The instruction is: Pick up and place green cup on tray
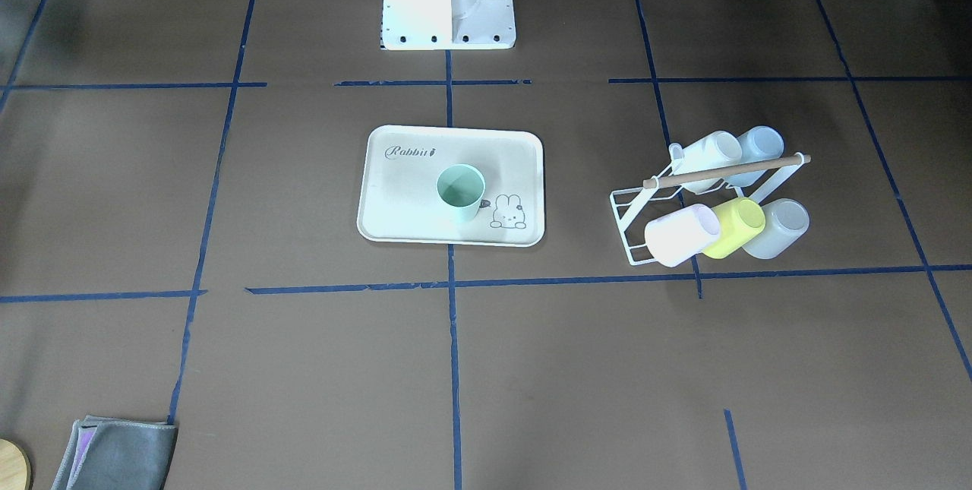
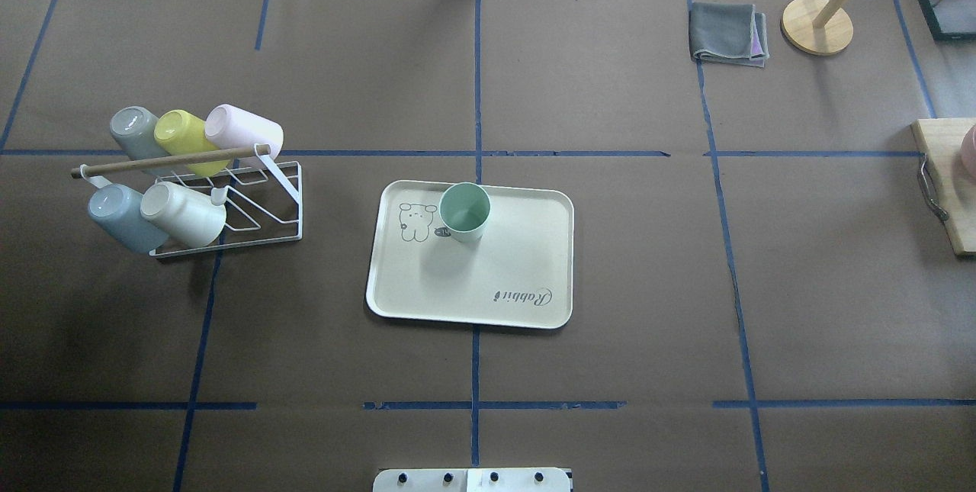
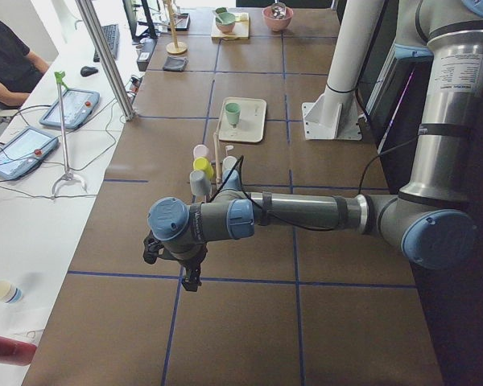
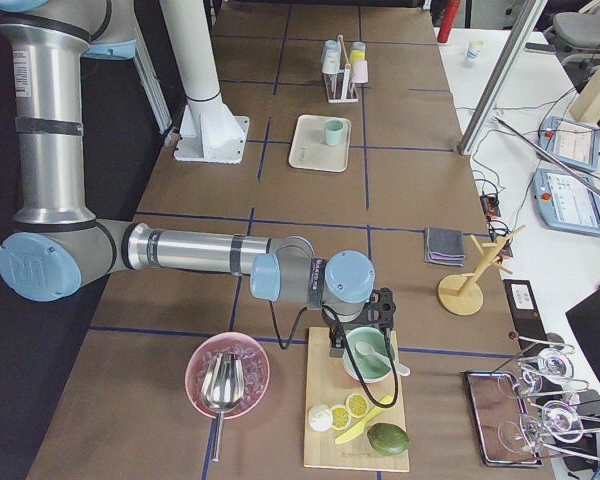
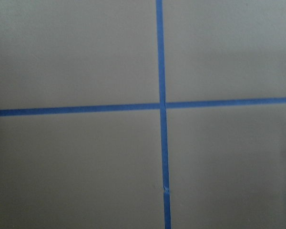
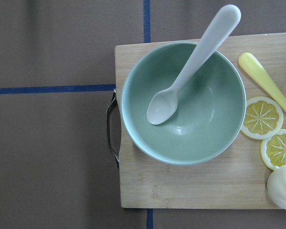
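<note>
Likely robotics lab: tape-gridded table (image 2: pixel 610 286), teach pendants (image 3: pixel 68 108).

Cup (image 2: pixel 464 211) upright on tray (image 2: pixel 488 286), rack (image 2: pixel 152 163) to its left

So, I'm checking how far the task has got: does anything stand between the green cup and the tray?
Nothing visible does. The green cup already stands upright on the tray, right beside the bunny drawing.

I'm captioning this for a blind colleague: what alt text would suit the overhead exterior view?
A mint-green cup stands upright on a cream "Rabbit" tray at the view's centre, next to its bunny drawing. At left, a white wire rack holds five pastel cups lying tilted; no robot arm is in view.
</note>
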`<state>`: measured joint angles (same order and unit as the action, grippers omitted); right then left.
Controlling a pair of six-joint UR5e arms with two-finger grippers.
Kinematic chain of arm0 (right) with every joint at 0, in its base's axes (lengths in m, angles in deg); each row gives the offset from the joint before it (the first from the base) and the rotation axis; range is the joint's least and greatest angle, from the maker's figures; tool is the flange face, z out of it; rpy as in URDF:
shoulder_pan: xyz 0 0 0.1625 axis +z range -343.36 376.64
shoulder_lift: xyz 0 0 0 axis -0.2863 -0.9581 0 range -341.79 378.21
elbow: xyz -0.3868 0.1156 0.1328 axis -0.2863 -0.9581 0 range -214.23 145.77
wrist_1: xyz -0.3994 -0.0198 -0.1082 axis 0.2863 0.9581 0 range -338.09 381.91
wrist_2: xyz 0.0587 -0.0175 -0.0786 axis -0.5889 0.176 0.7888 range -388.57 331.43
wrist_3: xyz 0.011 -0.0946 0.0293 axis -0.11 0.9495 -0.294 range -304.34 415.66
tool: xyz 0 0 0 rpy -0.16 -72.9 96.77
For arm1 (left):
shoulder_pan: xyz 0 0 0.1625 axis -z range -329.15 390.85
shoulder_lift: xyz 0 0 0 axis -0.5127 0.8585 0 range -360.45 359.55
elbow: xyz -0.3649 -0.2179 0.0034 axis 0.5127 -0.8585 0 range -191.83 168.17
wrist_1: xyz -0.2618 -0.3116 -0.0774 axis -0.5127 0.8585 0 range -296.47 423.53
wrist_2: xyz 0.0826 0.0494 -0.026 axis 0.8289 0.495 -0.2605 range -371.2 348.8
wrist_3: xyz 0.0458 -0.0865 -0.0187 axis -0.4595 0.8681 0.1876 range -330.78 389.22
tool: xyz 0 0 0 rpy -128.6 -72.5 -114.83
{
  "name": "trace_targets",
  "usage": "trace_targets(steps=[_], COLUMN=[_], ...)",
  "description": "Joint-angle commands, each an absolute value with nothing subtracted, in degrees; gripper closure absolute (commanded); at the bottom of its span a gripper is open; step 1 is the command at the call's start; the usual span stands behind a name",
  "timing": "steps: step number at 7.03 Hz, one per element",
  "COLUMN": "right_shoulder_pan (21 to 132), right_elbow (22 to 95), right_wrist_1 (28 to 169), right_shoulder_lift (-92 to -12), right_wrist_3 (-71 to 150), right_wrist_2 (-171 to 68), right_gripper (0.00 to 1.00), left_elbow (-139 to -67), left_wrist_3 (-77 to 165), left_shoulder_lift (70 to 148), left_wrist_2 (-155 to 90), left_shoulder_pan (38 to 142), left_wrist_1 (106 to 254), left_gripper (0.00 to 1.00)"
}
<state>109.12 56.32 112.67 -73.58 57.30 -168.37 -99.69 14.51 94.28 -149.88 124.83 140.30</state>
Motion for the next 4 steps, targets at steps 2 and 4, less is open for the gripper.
trace_targets(steps=[2, 4], right_shoulder_pan=[110.7, 111.4], right_elbow=[56.3, 56.4], right_wrist_1=[112.6, 112.5], right_shoulder_lift=[-74.2, -74.9], right_wrist_3=[57.9, 57.9], right_wrist_2=[-168.1, -168.2], right_gripper=[0.0, 0.0], left_elbow=[-96.7, -94.0], left_wrist_3=[14.3, 17.9], left_shoulder_lift=[94.1, 94.0], left_wrist_2=[-147.4, -147.3], left_shoulder_pan=[125.8, 123.6], left_wrist_1=[139.0, 147.3], left_gripper=[0.0, 0.0])
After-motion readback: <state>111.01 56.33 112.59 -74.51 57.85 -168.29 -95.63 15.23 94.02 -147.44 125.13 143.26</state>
